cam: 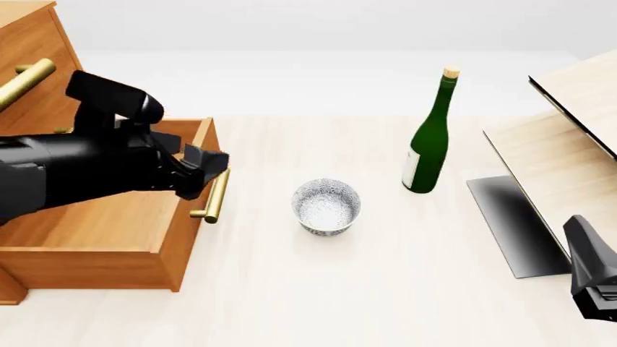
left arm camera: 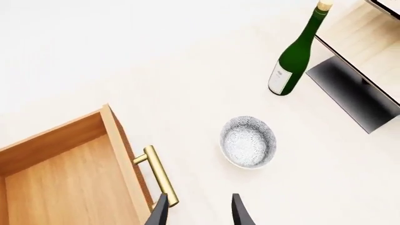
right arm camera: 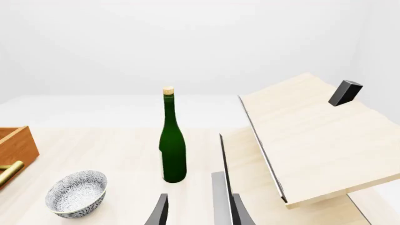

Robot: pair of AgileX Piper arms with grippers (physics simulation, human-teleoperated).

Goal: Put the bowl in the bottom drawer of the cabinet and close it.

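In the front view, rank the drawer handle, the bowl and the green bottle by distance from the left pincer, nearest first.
1. Brass handle of the open bottom drawer: right beside the left pincer.
2. Bowl: mid-table, to the pincer's right.
3. Green bottle: upright, farther right, near the pale wood structure.

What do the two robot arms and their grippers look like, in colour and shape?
Both arms are glossy black, with no cables or markings visible. The left arm is thick and rounded, with blocky joints. The left gripper and right gripper each have two thin, flat, dark fingers. Only a blocky part of the right arm shows.
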